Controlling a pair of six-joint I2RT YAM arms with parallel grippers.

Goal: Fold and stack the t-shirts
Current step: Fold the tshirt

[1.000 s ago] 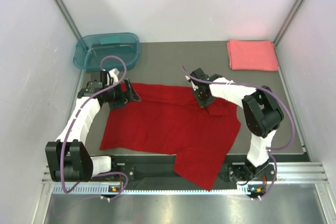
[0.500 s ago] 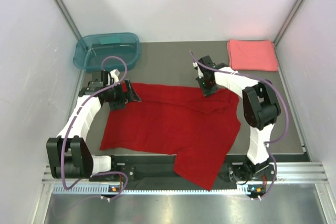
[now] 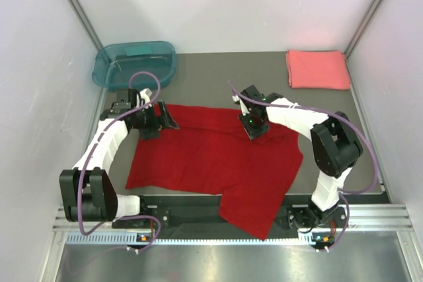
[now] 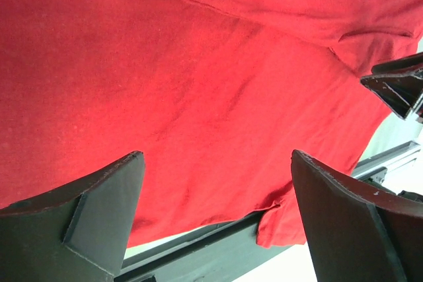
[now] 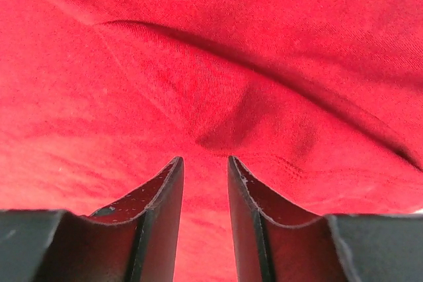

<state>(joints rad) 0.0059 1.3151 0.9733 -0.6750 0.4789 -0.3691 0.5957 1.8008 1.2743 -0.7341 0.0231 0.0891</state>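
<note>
While the coral-pink cloth t-shirt (image 3: 317, 69) already lies as a neat folded rectangle well beyond the right gripper (image 3: 254, 125) and off to its right, the deep red short-sleeved cloth t-shirt (image 3: 211, 160) is spread open and creased on the grey bench (image 3: 211, 77) under both grippers. I judge the task about half done. One shirt is folded, and the red one has yet to be folded and set on the pink one.

The left gripper (image 3: 164, 117) hangs over the red shirt's far left corner, fingers spread wide with nothing between them. The right gripper's fingers are drawn close, leaving a slim gap, with a puckered ridge of red cloth just ahead. I cannot tell whether the tips nip it.

No brand, label or writing is readable anywhere.
</note>
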